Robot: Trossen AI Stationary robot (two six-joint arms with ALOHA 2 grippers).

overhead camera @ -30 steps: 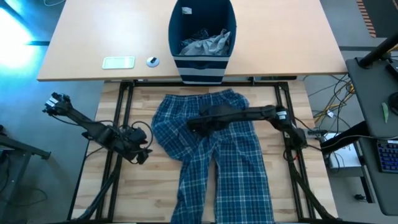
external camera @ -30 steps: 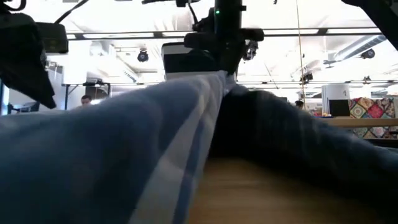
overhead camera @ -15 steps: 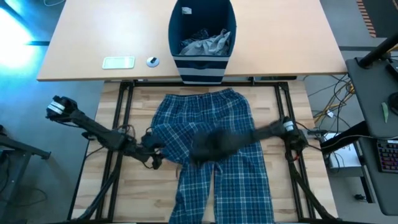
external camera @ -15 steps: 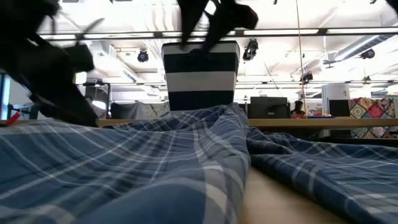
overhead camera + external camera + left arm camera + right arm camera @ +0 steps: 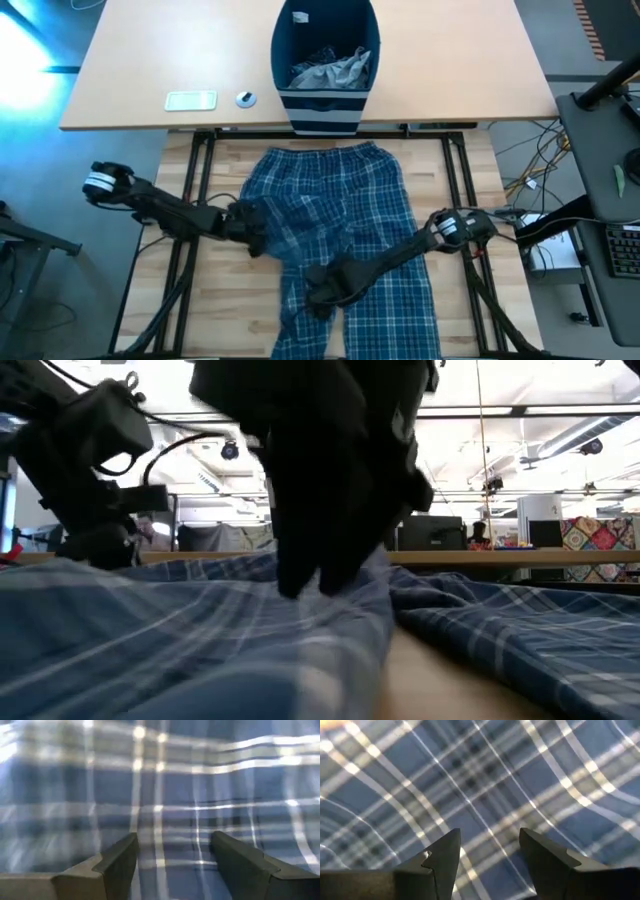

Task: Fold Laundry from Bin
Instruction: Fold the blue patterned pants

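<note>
Trousers (image 5: 345,235), blue-and-white plaid, lay spread flat on the wooden table (image 5: 455,180), waistband toward the far edge just in front of the bin (image 5: 326,62), legs running toward the near edge and over it. Their long axis ran far-to-near down the middle of the table. The navy striped bin stood on the paler desk beyond, with grey cloth (image 5: 335,68) inside it.

The left gripper (image 5: 255,232) sat low at the trousers' left hip edge, its fingers (image 5: 120,862) parted with plaid cloth showing between them, nothing pinched as far as I could see. The right gripper (image 5: 322,290) was down over the left leg near the crotch, its arm reaching diagonally across the right leg; its fingers (image 5: 445,857) also stood apart over the fabric, gripping nothing.

What mattered, to my eye, was that both claws lay on the left half of the garment, the left one nearer the waist and the right one farther down the leg. A fold along the long axis, left leg carried over onto the right, looked like the likely step, and each claw would need to close on that left side before lifting.
</note>
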